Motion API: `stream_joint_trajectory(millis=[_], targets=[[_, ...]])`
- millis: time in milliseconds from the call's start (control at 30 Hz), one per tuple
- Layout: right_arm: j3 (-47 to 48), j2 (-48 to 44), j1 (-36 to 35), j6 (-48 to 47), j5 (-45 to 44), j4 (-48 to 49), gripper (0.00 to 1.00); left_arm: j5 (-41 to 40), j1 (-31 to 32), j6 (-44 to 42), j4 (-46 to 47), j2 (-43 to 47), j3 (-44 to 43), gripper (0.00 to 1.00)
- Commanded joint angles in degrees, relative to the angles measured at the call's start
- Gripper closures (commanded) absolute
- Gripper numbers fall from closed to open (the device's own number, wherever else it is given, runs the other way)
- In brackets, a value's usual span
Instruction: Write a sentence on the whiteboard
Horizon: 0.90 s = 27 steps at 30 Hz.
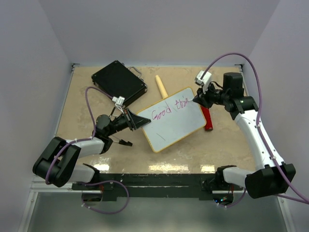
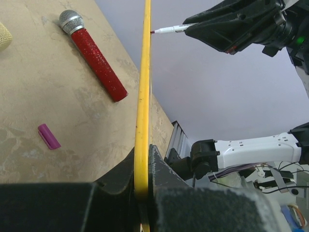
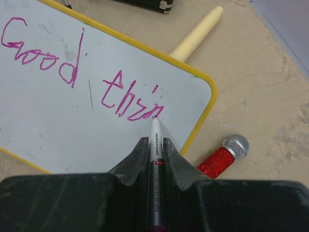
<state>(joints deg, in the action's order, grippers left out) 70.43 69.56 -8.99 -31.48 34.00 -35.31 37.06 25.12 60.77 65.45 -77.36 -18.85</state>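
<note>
The whiteboard [image 1: 175, 128], white with a thin yellow frame, is held up slanted over the middle of the table. My left gripper [image 1: 138, 121] is shut on its left edge; in the left wrist view the yellow frame [image 2: 143, 92] runs edge-on between the jaws of my left gripper [image 2: 143, 153]. The sentence [image 1: 169, 110] reads "Good thin" in magenta [image 3: 72, 72]. My right gripper [image 3: 155, 141] is shut on a white marker [image 3: 155, 140], whose tip touches the board at the end of the last letter. From above, my right gripper [image 1: 197, 99] sits over the board's upper right corner.
A black case [image 1: 118, 82] lies at the back left. A red glitter microphone [image 1: 208, 119] rests just right of the board. A cream stick [image 1: 161, 87] pokes out behind the board. A purple cap [image 2: 49, 136] lies on the table.
</note>
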Motion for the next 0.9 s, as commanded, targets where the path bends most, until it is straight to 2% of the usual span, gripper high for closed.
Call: stream_joint_trajectory(millis=[0, 867], targets=[[-1.17, -2.41, -0.15, -2.09, 0.19, -3.1, 1.0, 0.82, -0.43, 1.01, 10.4, 1.07, -0.92, 1.0], [2.16, -1.8, 0.12, 2.48, -4.11, 3.58, 1.0, 1.26, -0.78, 1.01, 10.66, 1.25, -0.57, 1.0]])
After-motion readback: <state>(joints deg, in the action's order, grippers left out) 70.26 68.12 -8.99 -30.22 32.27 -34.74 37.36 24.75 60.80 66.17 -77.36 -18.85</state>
